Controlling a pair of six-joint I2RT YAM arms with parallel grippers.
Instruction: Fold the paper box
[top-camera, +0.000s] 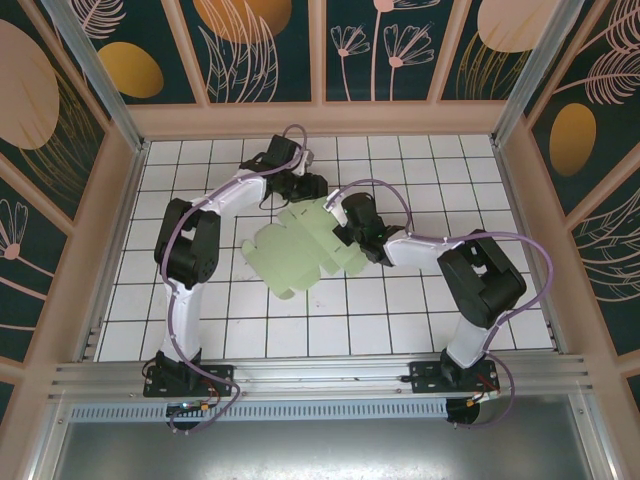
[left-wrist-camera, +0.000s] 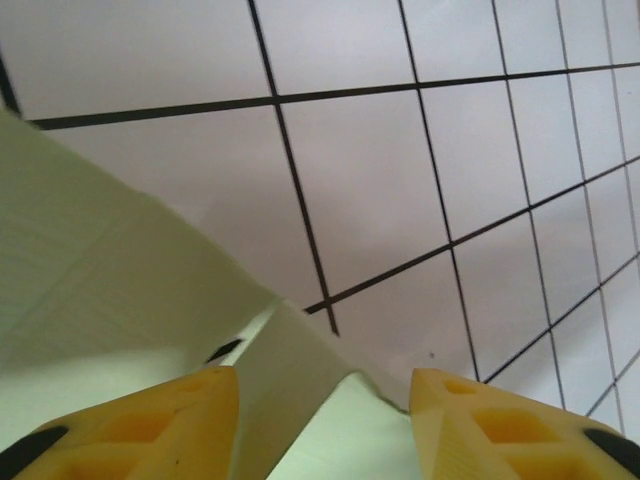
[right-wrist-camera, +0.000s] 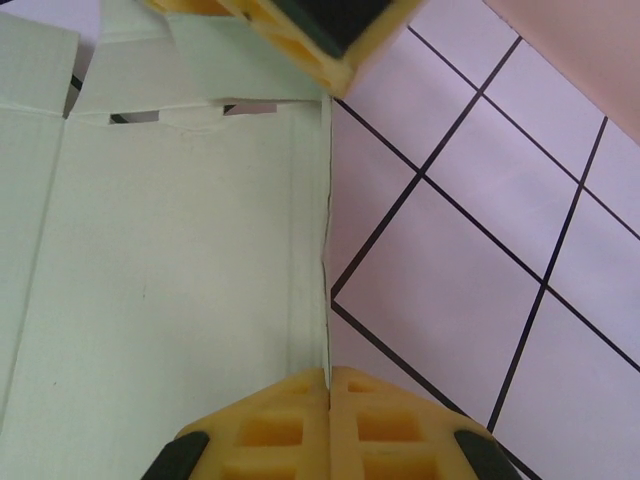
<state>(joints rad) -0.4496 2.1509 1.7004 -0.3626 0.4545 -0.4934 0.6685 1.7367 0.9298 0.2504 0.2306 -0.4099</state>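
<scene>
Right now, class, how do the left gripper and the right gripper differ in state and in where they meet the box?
The left gripper has its jaws apart with a flap of the box between them; the right gripper is shut on the box's edge. The left one is at the box's far side, the right one at its right side. Both have yellow fingers.

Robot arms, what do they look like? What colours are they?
The left arm and the right arm are both made of smooth white tubes joined by chunky black joints. A thin purple cable loops along each one. The left hand and the right hand have blocky orange-yellow fingers with square hollows and black bits.
</scene>
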